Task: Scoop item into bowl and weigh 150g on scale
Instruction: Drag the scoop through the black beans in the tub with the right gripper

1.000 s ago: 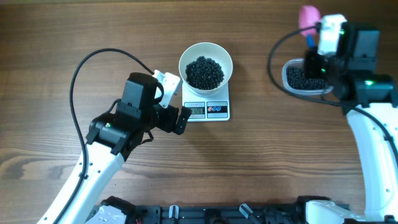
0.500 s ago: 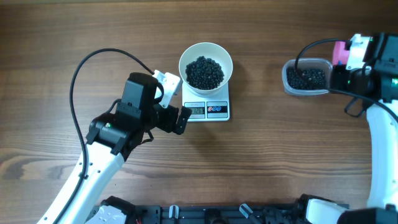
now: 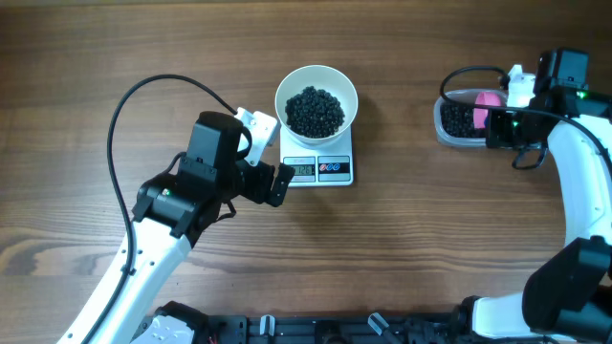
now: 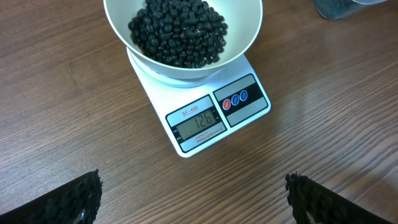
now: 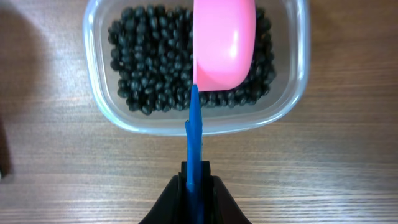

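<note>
- The bowl (image 3: 285,88) sits on the scale (image 3: 346,153), near the middle of the wooden table (image 3: 402,248), and covers the scale's back half.
- The item (image 3: 316,111) – small round black beans – fills the bowl's centre in a heap; more of it lies in the clear tub (image 3: 442,124), well apart to the right.
- In the left wrist view the scale's display (image 4: 198,122) reads 126, with three round buttons (image 4: 235,99) beside it.
- The left gripper (image 4: 193,186) hangs just in front of the scale, fingers spread wide and holding nothing.
- The right gripper (image 5: 196,180) is pinched narrow on the blue handle (image 5: 194,130) of the pink scoop (image 5: 224,43).
- The scoop's head is over the beans in the tub – whether it touches them I cannot tell.
</note>
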You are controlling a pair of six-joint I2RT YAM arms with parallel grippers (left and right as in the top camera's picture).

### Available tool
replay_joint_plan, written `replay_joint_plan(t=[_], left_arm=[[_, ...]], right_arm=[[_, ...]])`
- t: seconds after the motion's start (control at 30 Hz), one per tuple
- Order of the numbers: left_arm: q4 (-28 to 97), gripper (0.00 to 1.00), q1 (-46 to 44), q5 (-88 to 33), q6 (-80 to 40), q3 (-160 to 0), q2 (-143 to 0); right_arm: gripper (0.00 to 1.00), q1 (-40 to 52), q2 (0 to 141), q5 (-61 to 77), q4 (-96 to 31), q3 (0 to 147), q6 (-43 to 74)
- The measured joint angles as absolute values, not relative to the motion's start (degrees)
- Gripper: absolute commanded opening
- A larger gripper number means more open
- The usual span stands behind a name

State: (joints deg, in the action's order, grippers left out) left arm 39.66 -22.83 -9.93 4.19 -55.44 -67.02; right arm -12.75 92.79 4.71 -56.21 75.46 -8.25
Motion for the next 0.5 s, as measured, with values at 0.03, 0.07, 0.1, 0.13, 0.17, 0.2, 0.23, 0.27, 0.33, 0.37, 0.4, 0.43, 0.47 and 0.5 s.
replay_joint_plan(t=[0.03,0.07,0.1,0.13,0.17,0.2,0.23,0.27,0.33,0.37,0.4,0.43,0.47,0.5], left_arm=[[39.7,1.00,-22.8,-9.9,4.2,-55.4,-67.0],[39.7,1.00,-22.8,-9.9,4.2,-55.4,-67.0],[39.7,1.00,-22.8,-9.9,4.2,-55.4,-67.0],[39.7,1.00,-22.8,-9.9,4.2,-55.4,-67.0],[39.7,1.00,-22.8,-9.9,4.2,-55.4,-67.0],[39.7,1.00,-22.8,-9.9,4.2,-55.4,-67.0],[39.7,1.00,-22.8,-9.9,4.2,-55.4,-67.0],[39.7,1.00,-22.8,-9.9,4.2,-55.4,-67.0],[39.7,1.00,-22.8,-9.9,4.2,-55.4,-67.0],[39.7,1.00,-22.8,-9.9,4.2,-55.4,-67.0],[39.7,1.00,-22.8,-9.9,4.2,-55.4,-67.0],[39.7,1.00,-22.8,-9.9,4.2,-55.4,-67.0],[39.7,1.00,-22.8,-9.9,4.2,-55.4,-67.0],[39.7,1.00,-22.8,-9.9,4.2,-55.4,-67.0]], right_arm=[[0.04,-12.8,93.1,4.8,-56.4,75.5,-8.3],[0.04,-12.8,93.5,5.0,-56.4,75.5,-8.3],[0.04,-12.8,93.8,5.2,-56.4,75.5,-8.3],[0.04,-12.8,94.3,5.4,-56.6,75.5,-8.3],[0.04,-12.8,94.5,5.7,-56.6,75.5,-8.3],[0.04,-12.8,95.5,6.7,-56.6,75.5,-8.3],[0.04,-12.8,95.7,7.7,-56.6,75.5,-8.3],[0.04,-12.8,95.8,8.8,-56.6,75.5,-8.3],[0.04,-12.8,95.9,10.8,-56.6,75.5,-8.2],[0.04,-12.8,95.9,11.7,-56.6,75.5,-8.2],[0.04,-12.8,95.9,12.7,-56.6,75.5,-8.3],[0.04,-12.8,95.9,13.4,-56.6,75.5,-8.2],[0.04,-12.8,95.9,13.8,-56.6,75.5,-8.2],[0.04,-12.8,95.9,14.2,-56.6,75.5,-8.2]])
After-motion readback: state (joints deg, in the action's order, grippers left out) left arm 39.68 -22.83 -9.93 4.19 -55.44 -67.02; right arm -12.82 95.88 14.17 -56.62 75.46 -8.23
